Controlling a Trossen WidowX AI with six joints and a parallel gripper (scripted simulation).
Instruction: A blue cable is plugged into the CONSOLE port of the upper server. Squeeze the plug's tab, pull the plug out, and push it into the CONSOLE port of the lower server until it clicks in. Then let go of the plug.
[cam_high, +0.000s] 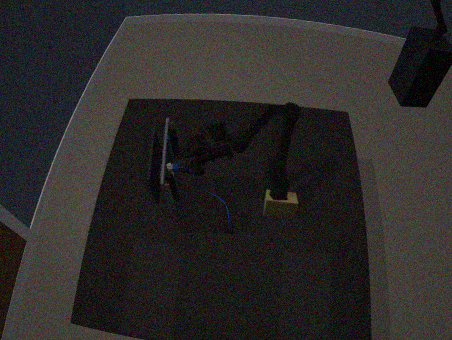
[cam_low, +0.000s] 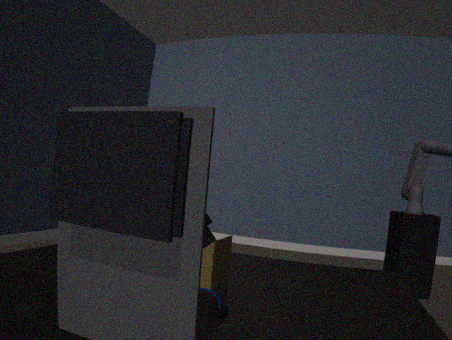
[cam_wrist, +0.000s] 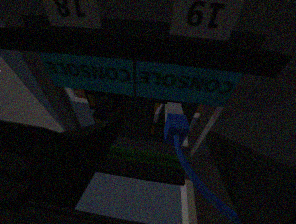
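Prob. the wide-apart black gripper fingers, w/ nothing between them, stand back so the blue-and-clear plastic plug (cam_high: 172, 166) (cam_wrist: 176, 125) stays put, seated by the teal CONSOLE label strip (cam_wrist: 185, 82) (upper or lower server, can't tell), its thin blue cable (cam_high: 220, 199) (cam_low: 214, 294) (cam_wrist: 200, 186) hanging slack.

The blue plug (cam_wrist: 176, 126) is looking like smooth plastic — its pale front end perhaps clear plastic, though the dimness is hiding its finish. The yellowish block (cam_high: 281, 205) (cam_low: 207, 265) is appearing matt, while the upright panel (cam_high: 165, 150) (cam_low: 130, 295) is showing a flat, matt grey — smooth-faced.
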